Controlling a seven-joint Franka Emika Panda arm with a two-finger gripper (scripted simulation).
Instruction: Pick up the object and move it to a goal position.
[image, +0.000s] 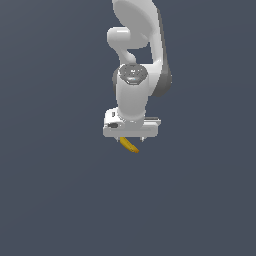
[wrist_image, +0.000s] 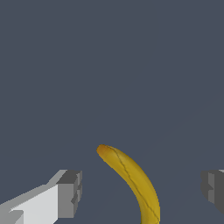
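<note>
The banana (wrist_image: 133, 181) is being straddled by the claw (image: 131, 138), whose jaws are being held wide, well clear of it on either side. No grasp is being made yet; closing, lifting and carrying to the goal are judged outstanding.

Uniform dark slate-blue backdrop (image: 50, 200) filled the frame edge to edge, flat and featureless, evenly lit, faintly lighter toward the upper left

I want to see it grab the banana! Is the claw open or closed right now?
Claw: open, holding nothing. Its fingers stand wide apart on either side of the banana, not touching it.
</note>
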